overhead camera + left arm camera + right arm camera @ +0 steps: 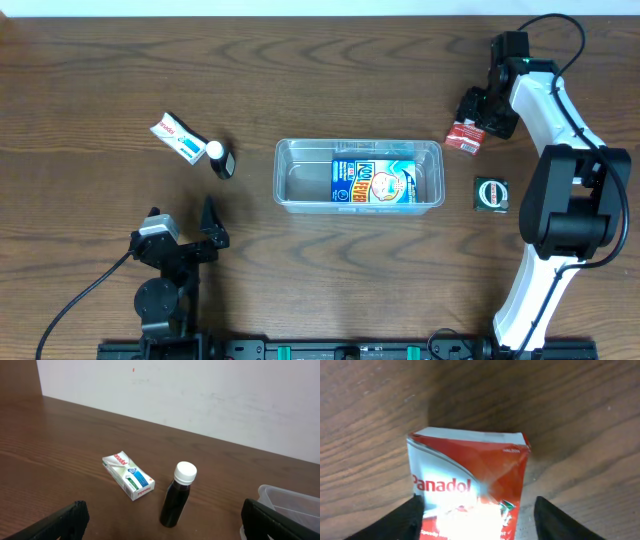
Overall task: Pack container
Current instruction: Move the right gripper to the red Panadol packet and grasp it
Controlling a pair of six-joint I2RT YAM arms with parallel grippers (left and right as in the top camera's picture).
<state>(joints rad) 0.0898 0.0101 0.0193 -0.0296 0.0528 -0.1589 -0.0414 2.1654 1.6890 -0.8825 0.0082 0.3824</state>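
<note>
Container: table centre; holds blue-white box, label "Kool Fever".
Right gripper: fingers parted, straddling red "Panadol" box, right of container.
Left gripper: fingers spread wide, gripping nothing.
White "Panadol" box: near dark bottle, not touching.

Clear plastic container, wood-grain table

End effectors spread: L, R

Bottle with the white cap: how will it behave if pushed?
The bottle stands upright, tall and narrow, so a high push would probably tip it. Being round, it would likely roll once down. Its glossy wall may be slippery.
</note>
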